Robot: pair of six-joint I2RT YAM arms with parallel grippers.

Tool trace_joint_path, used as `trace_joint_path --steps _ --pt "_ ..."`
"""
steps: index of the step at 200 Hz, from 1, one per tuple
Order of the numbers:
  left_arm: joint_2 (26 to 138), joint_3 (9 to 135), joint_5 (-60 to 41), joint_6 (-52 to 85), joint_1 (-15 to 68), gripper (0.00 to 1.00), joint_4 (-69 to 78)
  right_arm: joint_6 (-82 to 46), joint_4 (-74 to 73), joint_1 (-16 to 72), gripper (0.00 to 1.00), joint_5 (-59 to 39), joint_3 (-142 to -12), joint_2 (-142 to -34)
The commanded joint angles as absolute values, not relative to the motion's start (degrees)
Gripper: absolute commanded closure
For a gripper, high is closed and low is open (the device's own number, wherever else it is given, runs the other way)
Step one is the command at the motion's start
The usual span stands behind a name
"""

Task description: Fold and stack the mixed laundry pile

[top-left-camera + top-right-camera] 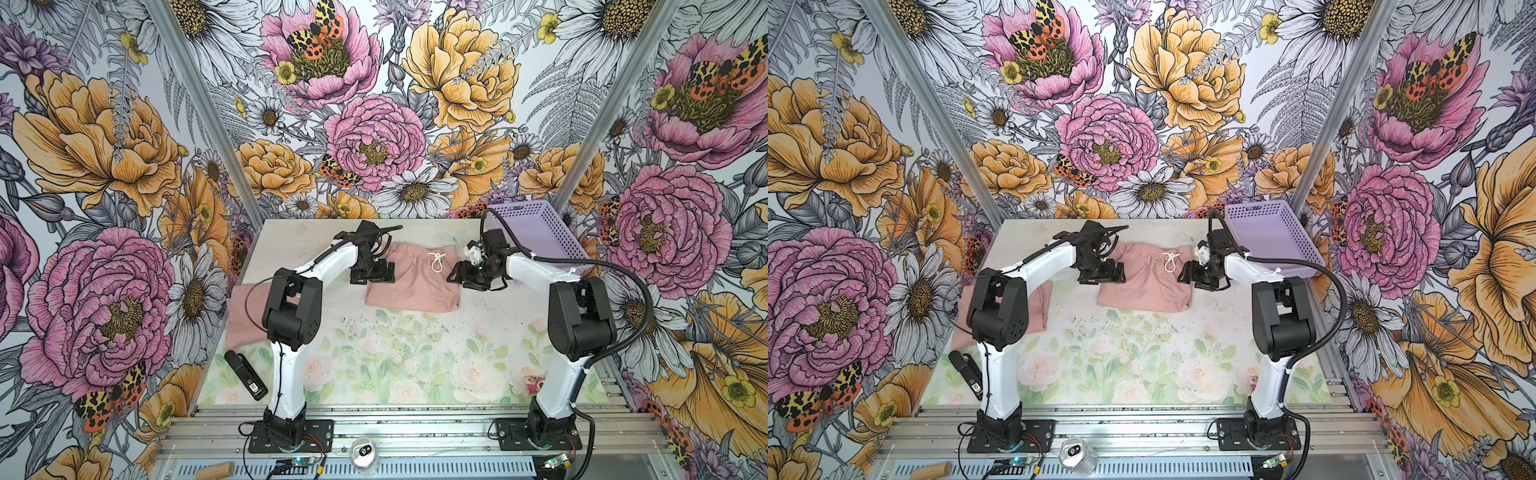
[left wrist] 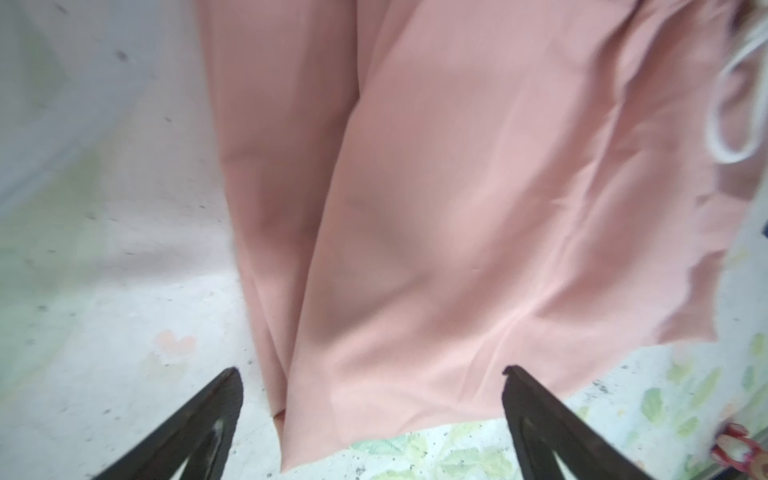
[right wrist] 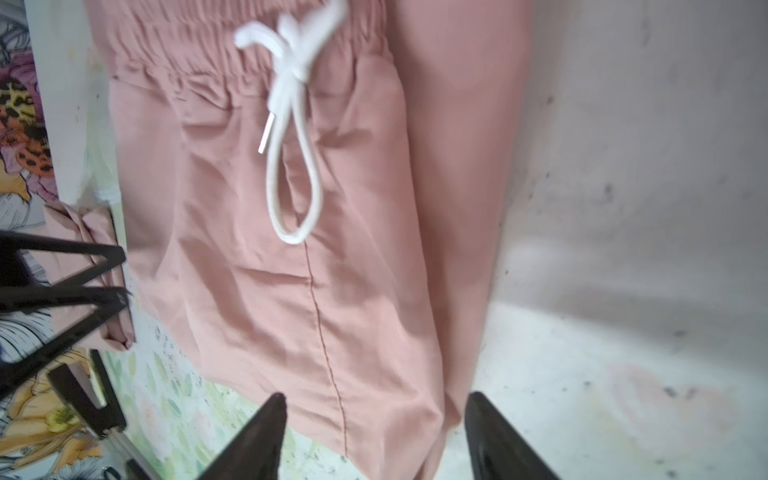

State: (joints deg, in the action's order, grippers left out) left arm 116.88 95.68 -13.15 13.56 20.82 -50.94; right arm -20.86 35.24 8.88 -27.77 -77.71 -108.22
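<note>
The dusty-pink shorts (image 1: 411,286) lie rumpled, with creases and uneven edges, at the middle back of the table (image 1: 415,374), with the gathered waistband and white drawstring bow (image 3: 291,137) facing up. The left gripper (image 2: 370,369) and right gripper (image 3: 374,397) sit at opposite side edges of the shorts, both spread wide and gripping nothing.

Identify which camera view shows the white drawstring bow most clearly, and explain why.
The right wrist view: the drawstring bow appears large, knot, loop and metal tip visible. Both top views show it tiny; the left wrist view catches only a blurred loop.

Floral table (image 1: 415,365) bears a pink drawstring piece (image 1: 411,286), another pink garment (image 1: 245,316), lilac basket (image 1: 536,232), black device (image 1: 246,375).
</note>
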Motion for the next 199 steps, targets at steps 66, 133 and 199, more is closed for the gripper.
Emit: trace_joint_path --steps 66,133,199 --pt "119.79 88.64 -27.32 10.45 13.16 0.01 -33.59 -17.1 31.07 7.93 0.07 -27.52 -82.65 -117.32" --pt "123.85 89.94 -31.63 10.32 14.91 0.01 -31.58 -19.89 27.16 9.04 0.09 -32.55 -81.47 -121.12" --pt "127.89 90.42 -32.02 10.87 15.93 0.07 -32.96 -20.29 27.07 10.72 0.17 -33.31 -81.39 -123.24"
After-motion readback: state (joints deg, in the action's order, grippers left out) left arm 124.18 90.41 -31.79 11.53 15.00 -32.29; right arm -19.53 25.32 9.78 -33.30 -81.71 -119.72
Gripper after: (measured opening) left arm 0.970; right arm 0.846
